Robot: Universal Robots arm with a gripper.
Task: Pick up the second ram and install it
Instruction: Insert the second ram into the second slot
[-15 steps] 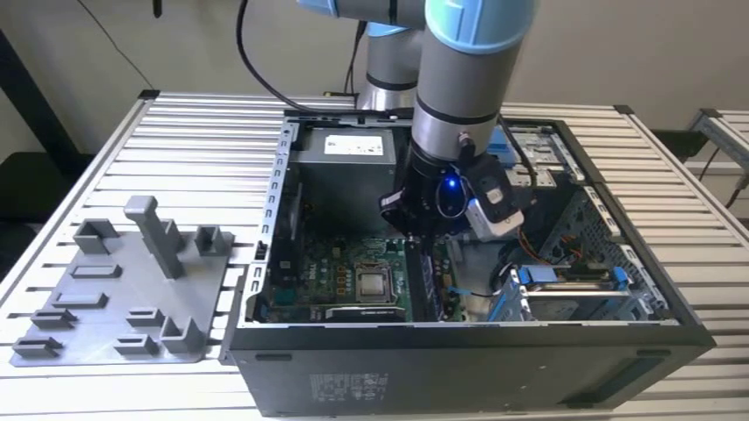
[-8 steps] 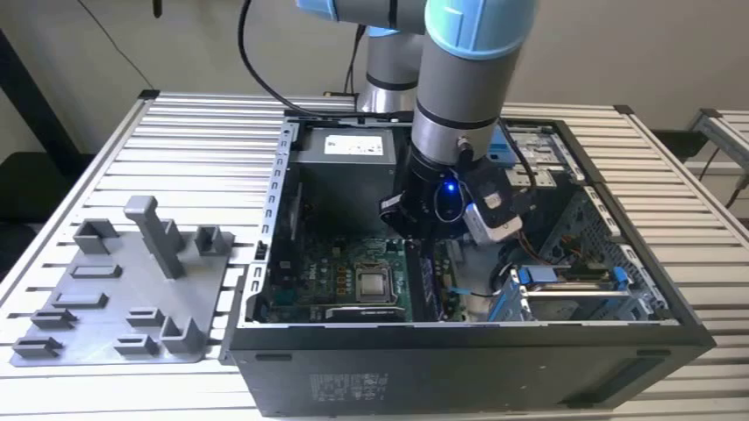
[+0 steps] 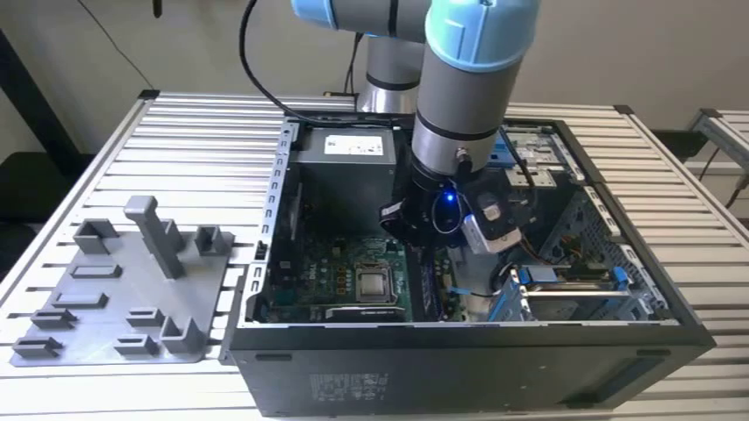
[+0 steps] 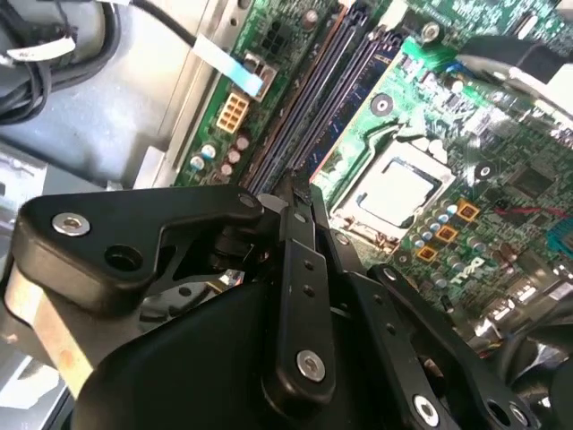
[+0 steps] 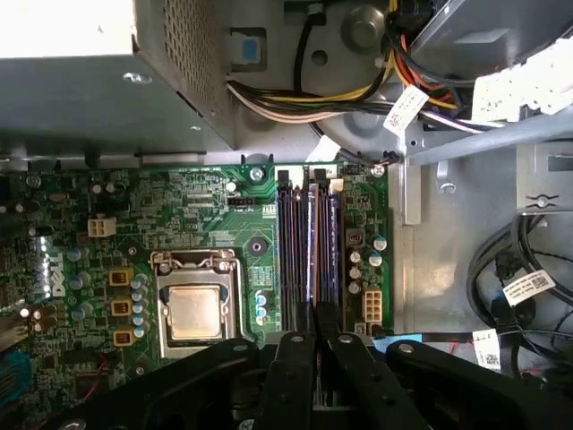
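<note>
Room: we see the gripper (image 5: pixel 319 315) deep inside the open computer case (image 3: pixel 468 373), with walls close all round.
Tool: fingers pressed together, tips down on the memory slots (image 5: pixel 288 251).
Second ram (image 5: pixel 313 251): stands edge-up in the slots, at 3 o'clock of the processor socket (image 3: pixel 374 285). Its long axis runs 12-to-6 in the exterior view.
Around: power supply (image 3: pixel 351 149) at 12 o'clock, drive cage (image 3: pixel 574 289) at 3 o'clock, holder tray (image 3: pixel 117 298) outside at 9 o'clock.

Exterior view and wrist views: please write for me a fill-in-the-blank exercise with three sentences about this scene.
1. The gripper hangs above the green ____.
2. The grey holder tray lies on the exterior view's ____ of the computer case.
3. Beside the CPU socket run the long memory ____.
Missing words: motherboard; left; slots.
</note>
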